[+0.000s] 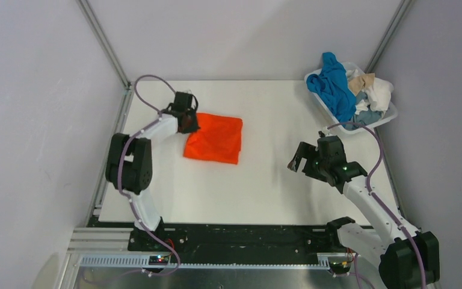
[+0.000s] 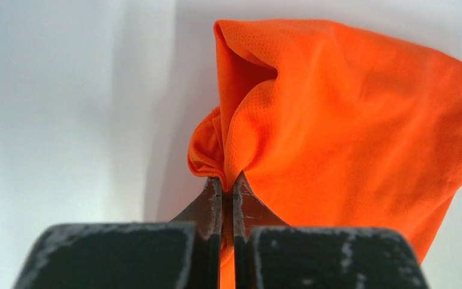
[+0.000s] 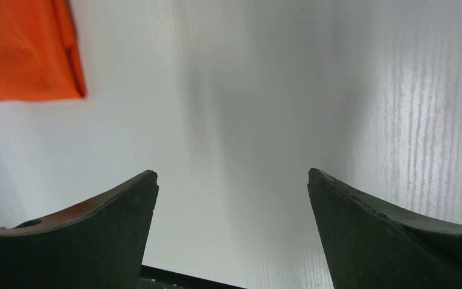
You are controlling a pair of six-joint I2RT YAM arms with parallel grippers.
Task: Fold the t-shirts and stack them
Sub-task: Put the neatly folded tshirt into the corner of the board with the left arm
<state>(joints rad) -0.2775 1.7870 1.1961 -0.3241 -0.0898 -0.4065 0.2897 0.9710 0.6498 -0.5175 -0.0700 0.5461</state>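
Observation:
The bright orange t-shirt (image 1: 215, 139) lies folded on the white table, left of centre. My left gripper (image 1: 187, 120) is shut on a bunched edge at its far left corner; in the left wrist view the cloth (image 2: 349, 126) is pinched between the closed fingertips at my left gripper (image 2: 228, 180). My right gripper (image 1: 298, 158) is open and empty, hovering above bare table to the right of the shirt. In the right wrist view my right gripper (image 3: 233, 180) is wide apart, and a corner of the orange shirt (image 3: 24, 51) shows at upper left. Blue (image 1: 335, 84), white (image 1: 380, 91) and beige (image 1: 363, 81) shirts are heaped in the basket.
A white plastic basket (image 1: 322, 102) holding the other shirts stands at the table's far right corner. Grey walls and metal frame posts close in the table on the left, back and right. The black base rail (image 1: 240, 238) runs along the near edge.

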